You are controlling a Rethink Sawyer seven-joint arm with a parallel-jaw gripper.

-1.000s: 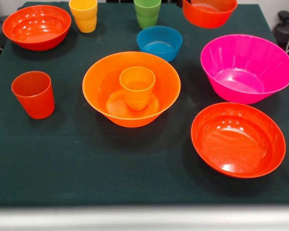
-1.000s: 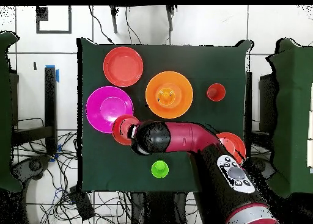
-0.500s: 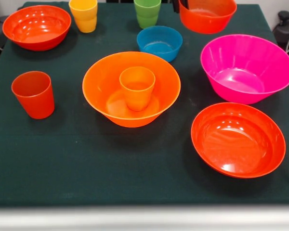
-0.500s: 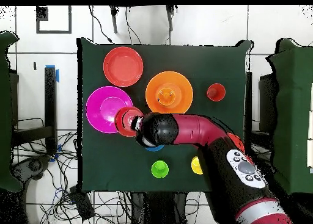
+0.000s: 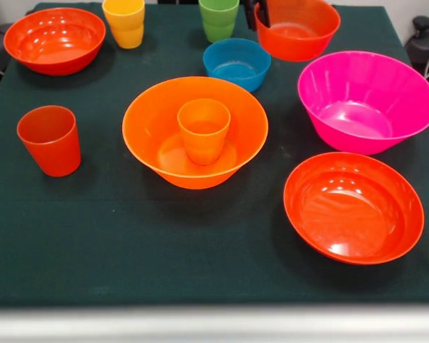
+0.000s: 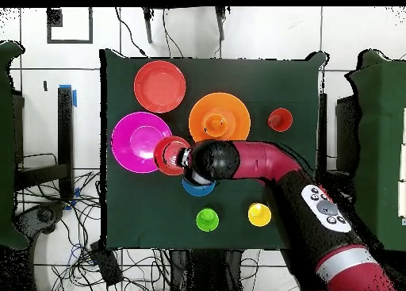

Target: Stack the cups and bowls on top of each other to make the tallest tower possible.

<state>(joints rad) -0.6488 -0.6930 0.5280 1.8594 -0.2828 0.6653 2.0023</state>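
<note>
Tower status: barely begun. The only nesting on the table (image 5: 93, 250) is an orange cup (image 5: 204, 130) standing upright inside the large orange bowl (image 5: 164, 121), near the middle of the cloth. Nothing is stacked higher than that pair.

Item in hand: the small red-orange bowl (image 5: 300, 28) is carried at the far side, between the blue bowl (image 5: 236, 63) and the magenta-pink bowl (image 5: 365, 100). The pincer (image 5: 259, 13) shows as dark fingers astride its left rim, one inside and one outside, so it is judged closed on that rim. The bowl appears lifted clear of the cloth and slightly tilted; it is empty. In the overhead view the arm (image 6: 262, 162) reaches across the table and covers part of the blue bowl.

Remaining pieces, all empty and all apart:
- a wide red-orange bowl (image 5: 354, 207) at the near right;
- a second wide red-orange bowl (image 5: 54, 39) at the far left;
- the magenta-pink bowl and the blue bowl;
- a red-orange cup (image 5: 50, 140) at the left;
- a yellow cup (image 5: 124, 21) and a green cup (image 5: 219, 18) at the far edge.

Assessment: nearly all stacking is outstanding. Where the carried bowl is meant to go cannot be determined.
</note>
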